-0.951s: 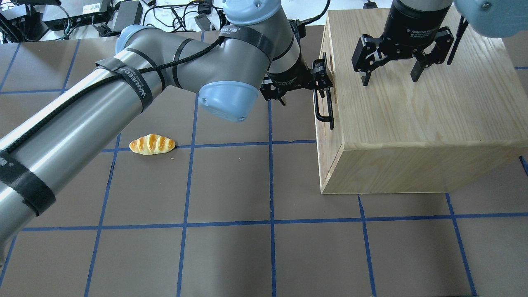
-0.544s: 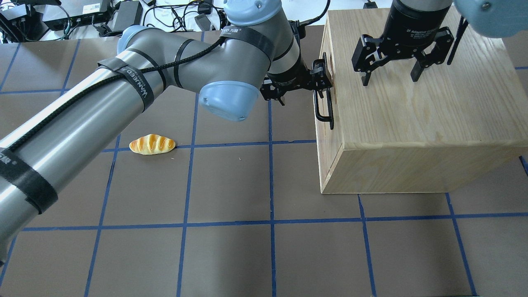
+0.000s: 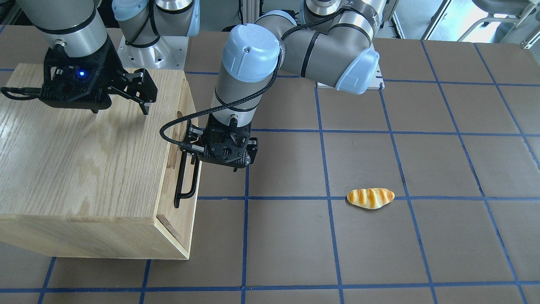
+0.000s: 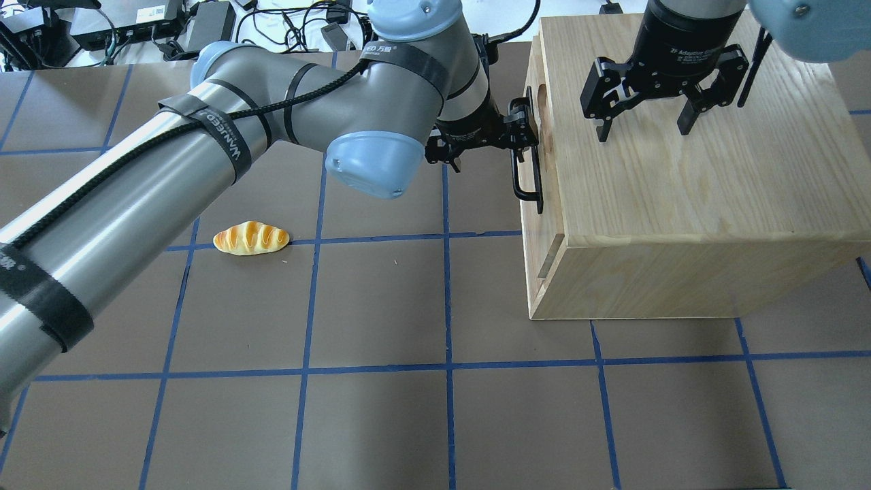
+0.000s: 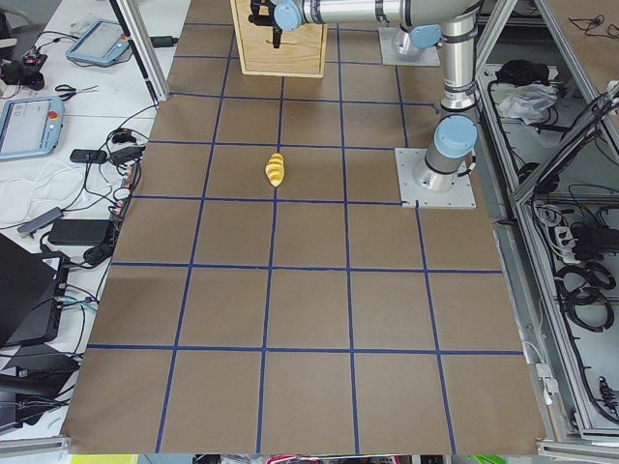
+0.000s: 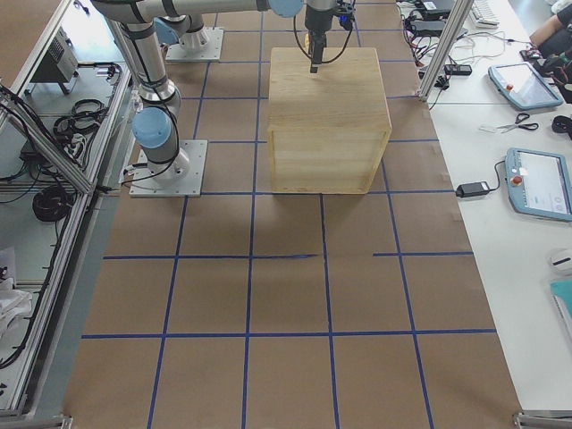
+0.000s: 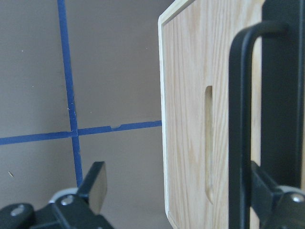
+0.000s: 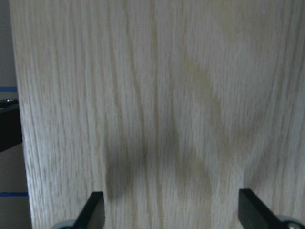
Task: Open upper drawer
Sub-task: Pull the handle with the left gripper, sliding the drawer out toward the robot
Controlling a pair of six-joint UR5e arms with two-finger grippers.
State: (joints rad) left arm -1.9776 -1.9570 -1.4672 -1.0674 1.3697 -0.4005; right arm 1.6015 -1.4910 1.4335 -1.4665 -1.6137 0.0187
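Here, the left gripper (image 4: 522, 133), fingers apart, straddles the black handle (image 7: 237, 119) of the upper drawer (image 7: 186, 95), one finger behind the bar, apparently to pull toward the table's (image 4: 381, 306) left end. The drawer front stands slightly proud of the cabinet (image 4: 680, 190), which sits right of centre, toward the far edge. The right gripper (image 4: 643, 129), fingers spread, hangs at the cabinet top, likely to steady it.

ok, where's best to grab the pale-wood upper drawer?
Take the pale-wood upper drawer by its long black U-shaped bar handle, coming from the side its front faces. The bar stands off the wood, leaving a gap for a finger behind it; the flat front likely offers little else to pinch.
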